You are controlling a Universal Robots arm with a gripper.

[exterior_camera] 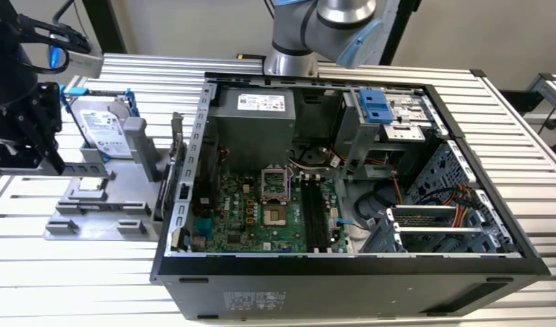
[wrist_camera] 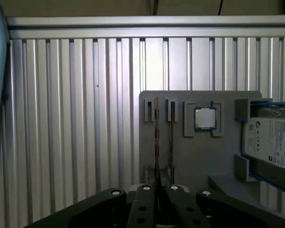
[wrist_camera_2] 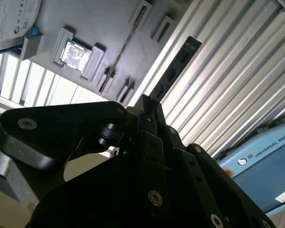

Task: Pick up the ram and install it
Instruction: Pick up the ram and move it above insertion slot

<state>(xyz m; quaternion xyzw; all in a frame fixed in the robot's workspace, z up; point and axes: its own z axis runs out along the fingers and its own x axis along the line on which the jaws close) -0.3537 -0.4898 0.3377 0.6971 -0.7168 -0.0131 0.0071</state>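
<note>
Gripper (wrist_camera_2: 147,108): black metal fingers with round bolt heads, closed flat on the middle of the ram (wrist_camera_2: 175,67). The ram is a thin, flat, narrow stick, dark here, with rectangular chips along its face. Its long axis lies level, crosswise to the fingers, sticking out on both sides of them. In the first wrist view it shows edge-on as a fine line (wrist_camera: 156,137) leaving the gripper (wrist_camera: 159,189) across a smooth grey holder plate (wrist_camera: 199,161). The plate carries a square silver processor chip (wrist_camera: 205,118) and a labelled hard drive (wrist_camera: 273,142). Beneath lies a ribbed aluminium table (wrist_camera: 61,118). In the exterior view, an open black computer case (exterior_camera: 351,279) stands beside the plate, its long memory slots (exterior_camera: 316,211) exposed.
</note>
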